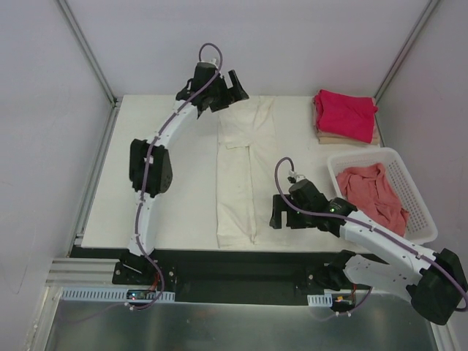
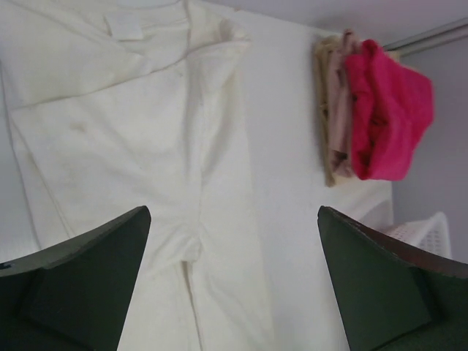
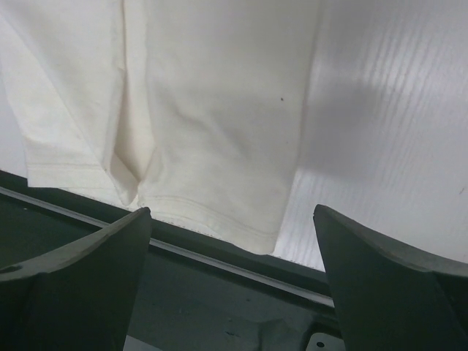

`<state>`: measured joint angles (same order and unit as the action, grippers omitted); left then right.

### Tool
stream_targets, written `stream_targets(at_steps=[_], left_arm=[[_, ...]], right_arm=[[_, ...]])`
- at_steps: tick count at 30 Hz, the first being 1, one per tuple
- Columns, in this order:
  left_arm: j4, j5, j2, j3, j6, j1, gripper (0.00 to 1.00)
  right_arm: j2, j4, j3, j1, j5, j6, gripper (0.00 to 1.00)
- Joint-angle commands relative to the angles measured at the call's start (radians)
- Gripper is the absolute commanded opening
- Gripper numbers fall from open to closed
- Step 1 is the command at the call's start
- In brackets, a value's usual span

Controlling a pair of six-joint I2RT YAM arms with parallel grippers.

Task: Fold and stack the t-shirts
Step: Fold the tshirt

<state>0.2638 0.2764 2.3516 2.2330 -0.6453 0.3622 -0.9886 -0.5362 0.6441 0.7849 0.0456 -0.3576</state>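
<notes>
A cream t-shirt (image 1: 245,175) lies folded into a long strip down the middle of the table, collar end at the back. My left gripper (image 1: 228,93) hovers open over that collar end, and its wrist view looks down on the cream t-shirt (image 2: 146,131) between empty fingers. My right gripper (image 1: 284,213) hangs open just right of the strip's near hem, with the hem corner (image 3: 197,102) ahead of its empty fingers. At the back right a folded magenta-red t-shirt (image 1: 344,113) rests on a tan one (image 1: 349,137). A salmon-pink t-shirt (image 1: 373,194) lies crumpled in the basket.
The white slotted basket (image 1: 417,197) stands at the right edge, close behind my right arm. Grey walls with metal rails enclose the table on three sides. A black strip and metal rail (image 3: 219,263) run along the near edge under my right gripper.
</notes>
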Motion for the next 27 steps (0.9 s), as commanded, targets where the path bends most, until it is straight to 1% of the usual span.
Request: stream_targets(at_steps=[1,2,3,4,5,6,7,8,9,10,11,13,14,16,17,21,23,24,26,27], left_arm=[[0.025,0.037,-0.456,-0.345,0.088,0.056,0.99],[0.038,-0.026,-0.53,-0.445,0.087,0.066,0.99],[0.038,-0.066,-0.67,-0.652,0.055,0.076,0.99],[0.038,-0.094,-0.74,-0.752,0.041,0.09,0.99],[0.038,-0.162,-0.805,-0.847,0.029,0.127,1.0],[0.038,-0.192,-0.918,-1.015,-0.011,0.154,0.99],[0.037,-0.212,-0.972,-1.091,-0.033,0.179,0.99],[0.038,-0.27,-1.065,-1.162,-0.054,0.245,0.99],[0.038,-0.293,-1.106,-1.287,-0.109,0.276,0.99],[0.038,-0.302,-1.144,-1.347,-0.149,0.303,0.99],[0.038,-0.287,-1.208,-1.454,-0.21,0.358,0.99],[0.04,-0.278,-1.262,-1.545,-0.272,0.403,0.96],[0.04,-0.254,-1.305,-1.623,-0.342,0.446,0.94],[0.04,-0.229,-1.33,-1.677,-0.401,0.5,0.89],[0.04,-0.218,-1.331,-1.711,-0.451,0.547,0.84],[0.037,-0.243,-1.296,-1.73,-0.522,0.627,0.78],[0.02,-0.233,-1.246,-1.718,-0.525,0.632,0.76],[0.011,-0.226,-1.229,-1.71,-0.522,0.635,0.72],[-0.024,-0.206,-1.171,-1.692,-0.519,0.641,0.67],[-0.031,-0.2,-1.149,-1.687,-0.518,0.643,0.59]], right_arm=[[0.094,0.004,-0.06,-0.019,0.036,-0.084,0.97],[0.122,0.01,-0.084,-0.024,0.03,-0.089,0.97],[0.133,0.012,-0.093,-0.029,0.024,-0.086,0.97],[0.139,0.015,-0.101,-0.03,0.013,-0.084,0.97],[0.151,0.015,-0.11,-0.033,-0.01,-0.081,0.97],[0.156,0.015,-0.125,-0.035,-0.022,-0.077,0.97],[0.16,0.018,-0.136,-0.035,-0.035,-0.073,0.97],[0.171,0.019,-0.145,-0.038,-0.036,-0.073,0.97],[0.176,0.018,-0.162,-0.041,-0.074,-0.069,0.97],[0.182,0.015,-0.169,-0.045,-0.088,-0.069,0.97],[0.194,0.012,-0.175,-0.049,-0.116,-0.067,0.97],[0.212,0.008,-0.195,-0.053,-0.153,-0.069,0.97],[0.217,0.005,-0.204,-0.055,-0.158,-0.07,0.97],[0.222,-0.001,-0.225,-0.056,-0.17,-0.075,0.97],[0.222,-0.005,-0.228,-0.056,-0.174,-0.08,0.98],[0.223,-0.001,-0.257,-0.058,-0.191,-0.099,0.99],[0.222,0.008,-0.267,-0.058,-0.184,-0.106,0.95],[0.217,0.008,-0.267,-0.058,-0.184,-0.104,0.93],[0.205,0.013,-0.265,-0.058,-0.19,-0.109,0.9],[0.203,0.013,-0.268,-0.059,-0.187,-0.109,0.89]])
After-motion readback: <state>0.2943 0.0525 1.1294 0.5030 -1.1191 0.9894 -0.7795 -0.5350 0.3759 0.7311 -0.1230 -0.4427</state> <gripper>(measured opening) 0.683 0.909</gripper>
